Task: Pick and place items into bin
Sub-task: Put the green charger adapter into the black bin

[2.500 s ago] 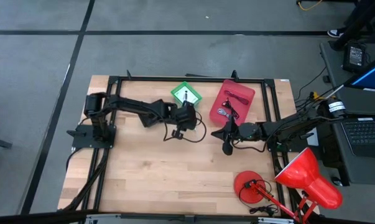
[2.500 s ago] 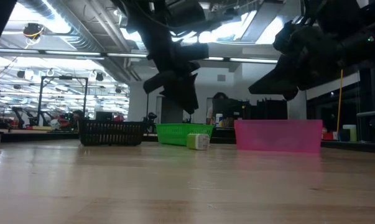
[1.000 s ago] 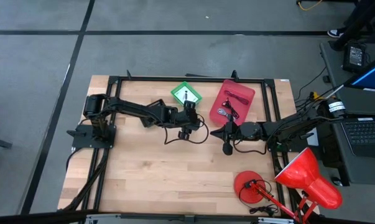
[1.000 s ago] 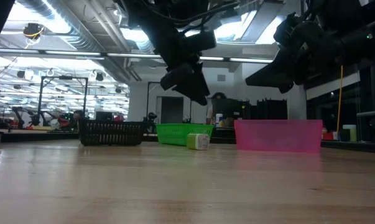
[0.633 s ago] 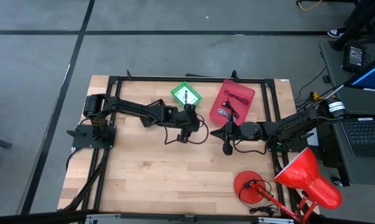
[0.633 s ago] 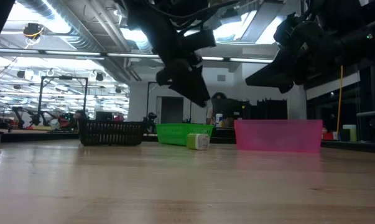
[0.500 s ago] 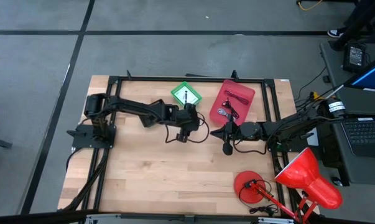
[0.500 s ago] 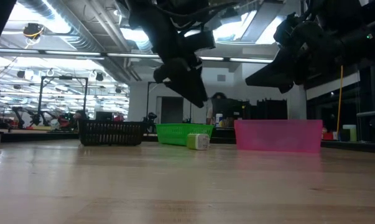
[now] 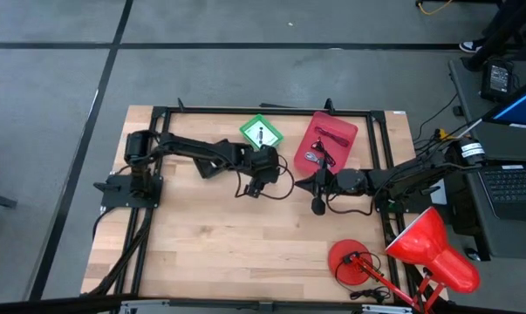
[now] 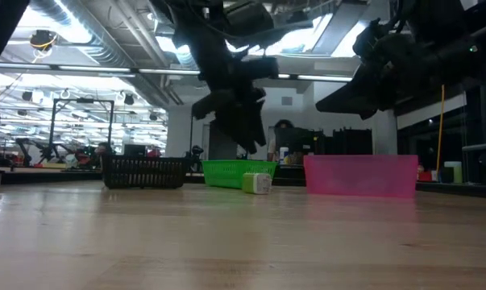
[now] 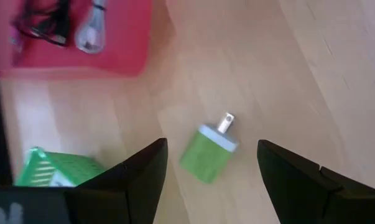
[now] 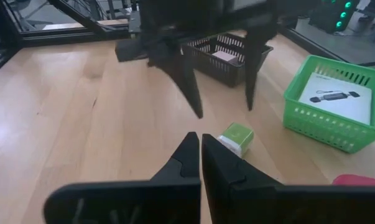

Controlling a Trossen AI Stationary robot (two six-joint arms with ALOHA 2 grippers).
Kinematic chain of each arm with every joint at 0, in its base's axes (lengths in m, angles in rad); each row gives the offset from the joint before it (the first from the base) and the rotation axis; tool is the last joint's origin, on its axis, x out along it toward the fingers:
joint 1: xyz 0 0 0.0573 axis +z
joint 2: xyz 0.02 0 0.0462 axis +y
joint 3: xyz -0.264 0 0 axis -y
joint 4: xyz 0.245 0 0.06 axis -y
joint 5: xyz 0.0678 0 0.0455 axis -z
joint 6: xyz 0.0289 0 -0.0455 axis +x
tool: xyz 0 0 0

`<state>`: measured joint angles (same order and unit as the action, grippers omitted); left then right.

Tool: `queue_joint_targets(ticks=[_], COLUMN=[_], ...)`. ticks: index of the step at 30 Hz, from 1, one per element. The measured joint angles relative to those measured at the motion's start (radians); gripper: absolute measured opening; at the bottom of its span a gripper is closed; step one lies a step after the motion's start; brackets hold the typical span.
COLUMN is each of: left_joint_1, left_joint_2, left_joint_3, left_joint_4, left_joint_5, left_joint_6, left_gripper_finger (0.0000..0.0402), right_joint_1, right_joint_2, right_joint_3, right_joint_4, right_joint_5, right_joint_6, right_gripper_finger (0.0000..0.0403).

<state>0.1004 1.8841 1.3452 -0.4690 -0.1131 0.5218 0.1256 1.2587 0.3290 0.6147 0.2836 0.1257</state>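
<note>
Left gripper (image 11: 209,180) partly open, holding nothing, hanging straight over the green plug adapter (image 11: 208,153). Adapter lying flat on the bare bench (image 11: 336,74), framed between the two dark fingers (image 11: 140,180), apart from both. Long axis running on a slant across the gap, metal prong end pointing away from the wrist, green body nearer. Looks like the descent is the step in hand; a small wrist turn would probably square the fingers to the adapter's flat sides before closing.

From the right wrist, same green adapter (image 12: 234,137) seen a little beyond the right gripper (image 12: 197,149), whose fingers are pressed together with nothing between them. Left gripper (image 12: 218,81) standing over it there, prongs still above it. Left arm plainly the nearer; right arm waiting alongside, by the red bin.

Overhead: left gripper (image 9: 261,174) mid-bench, right gripper (image 9: 317,194) just to its right. Open wood all round the adapter, nothing crowding it, no bench edge close.

Farther off: pink-red bin (image 9: 325,139) with a black cable and small pieces inside, near enough for a short carry; green basket (image 9: 261,133) just beside it holding a white card; a dark mesh basket (image 12: 227,59) beyond. Red desk lamp (image 9: 428,249) at the near right corner, well clear.
</note>
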Motion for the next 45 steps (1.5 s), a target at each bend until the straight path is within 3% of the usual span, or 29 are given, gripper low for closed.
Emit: queue_joint_targets(ticks=[16,31,38,45], left_joint_1=[0.001,0.0,0.0,0.0], left_joint_2=[0.132,0.133,0.133,0.133], left_joint_3=[0.0,-0.002,-0.002,-0.002], left_joint_4=[0.05,0.038,0.049,0.045], left_joint_5=[-0.054,-0.046,0.021,0.026], left_joint_6=[0.043,-0.01,-0.097,-0.117], left_gripper_finger=[0.0243,0.0243,0.0243,0.0236], right_joint_1=[-0.006,-0.006,-0.006,-0.006], right_joint_2=[0.0,0.0,0.0,0.0], right_joint_3=[0.001,0.001,0.0,0.0], right_joint_4=[0.008,0.004,0.004,0.004], right_joint_5=[0.0,0.0,0.0,0.0], right_joint_6=[0.0,0.0,0.0,0.0], right_gripper_finger=[0.0,0.0,0.0,0.0])
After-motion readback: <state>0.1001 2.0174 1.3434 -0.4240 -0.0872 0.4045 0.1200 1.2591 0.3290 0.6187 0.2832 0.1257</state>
